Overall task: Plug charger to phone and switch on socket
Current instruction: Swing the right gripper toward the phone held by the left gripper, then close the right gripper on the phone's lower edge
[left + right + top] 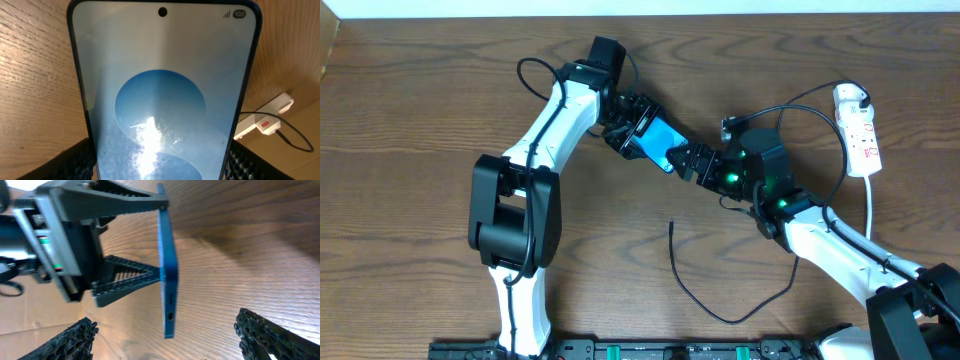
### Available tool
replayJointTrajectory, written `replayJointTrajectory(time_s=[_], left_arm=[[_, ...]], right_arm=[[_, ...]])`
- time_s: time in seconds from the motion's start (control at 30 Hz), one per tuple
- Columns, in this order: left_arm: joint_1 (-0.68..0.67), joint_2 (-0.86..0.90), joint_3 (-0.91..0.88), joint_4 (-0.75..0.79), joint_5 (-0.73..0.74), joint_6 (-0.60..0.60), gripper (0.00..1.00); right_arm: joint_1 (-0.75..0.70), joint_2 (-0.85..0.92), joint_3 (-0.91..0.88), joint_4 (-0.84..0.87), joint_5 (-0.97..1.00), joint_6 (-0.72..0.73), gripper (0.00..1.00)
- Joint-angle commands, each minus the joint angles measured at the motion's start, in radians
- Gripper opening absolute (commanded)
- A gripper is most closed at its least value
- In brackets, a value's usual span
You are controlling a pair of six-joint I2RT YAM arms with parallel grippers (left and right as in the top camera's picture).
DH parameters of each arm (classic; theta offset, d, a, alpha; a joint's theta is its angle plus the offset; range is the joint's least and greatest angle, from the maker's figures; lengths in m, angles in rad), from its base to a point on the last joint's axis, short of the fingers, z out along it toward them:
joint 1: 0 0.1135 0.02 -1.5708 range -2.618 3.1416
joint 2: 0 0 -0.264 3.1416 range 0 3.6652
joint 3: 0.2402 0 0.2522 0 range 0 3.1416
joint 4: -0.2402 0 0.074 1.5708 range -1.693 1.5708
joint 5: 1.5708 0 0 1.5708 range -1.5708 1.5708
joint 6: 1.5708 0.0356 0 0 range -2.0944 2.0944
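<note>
phone (162, 100) fills my left wrist view, clamped by its edges in the left gripper (638, 128). right gripper (167, 330) has its jaws apart either side of the port end, not touching. charger (672, 245) tip lies loose on the table (420, 100), socket (860, 130) far right.

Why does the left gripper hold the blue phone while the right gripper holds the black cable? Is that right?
Not quite. The left gripper does hold the phone, but the right gripper holds nothing: the right wrist view shows it open and empty. The black cable lies loose on the table in the overhead view.
</note>
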Motion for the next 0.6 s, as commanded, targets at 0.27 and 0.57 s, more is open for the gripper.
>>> replayJointTrajectory(time_s=[0.27,0.57], left_arm=[[-0.026,-0.048,0.004,0.000,0.004,-0.033,0.07],[-0.073,-0.048,0.004,0.002,0.003,-0.041,0.07]], right_arm=[[0.015,0.005,0.012,-0.031,0.126,0.004,0.88],[0.021,0.005,0.012,-0.042,0.151,0.001,0.88]])
